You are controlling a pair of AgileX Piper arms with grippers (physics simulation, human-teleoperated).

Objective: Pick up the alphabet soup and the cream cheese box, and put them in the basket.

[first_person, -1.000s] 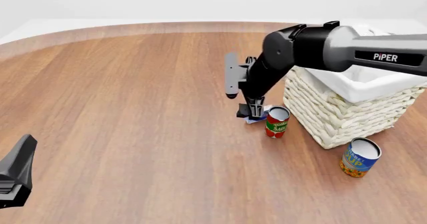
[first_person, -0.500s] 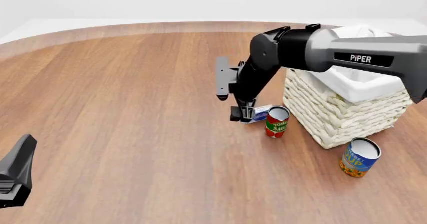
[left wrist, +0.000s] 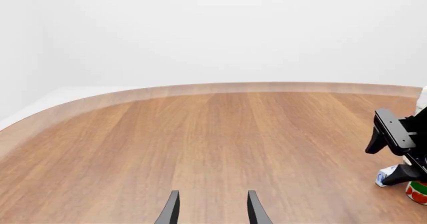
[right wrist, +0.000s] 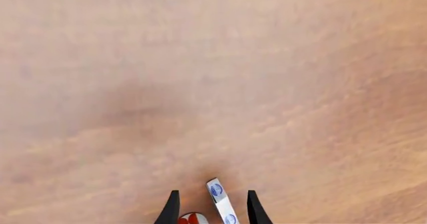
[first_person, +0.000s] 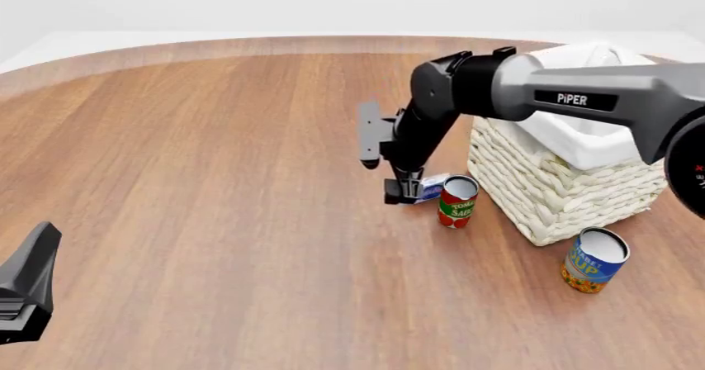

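The cream cheese box [first_person: 432,185] lies on the table beside the red tomato can [first_person: 457,201]. My right gripper [first_person: 404,192] points down at the box's left end. In the right wrist view the box [right wrist: 219,200] stands edge-on between the open fingers [right wrist: 171,207], not pinched. The alphabet soup [first_person: 593,259] stands upright in front of the basket [first_person: 556,190], far from both grippers. My left gripper [left wrist: 212,211] is open and holds nothing; it sits low at the table's near left [first_person: 26,287]. From the left wrist view the box [left wrist: 385,175] shows under the right gripper [left wrist: 403,173].
The red tomato can [right wrist: 193,218] touches or nearly touches the box on the basket side, close to one right finger. The basket's woven wall stands just right of that can. Bare wood table [first_person: 198,180] stretches to the left.
The right arm has swung left and its gripper has come down at the left end of the cream cheese box. The left arm, cans and basket have not moved.
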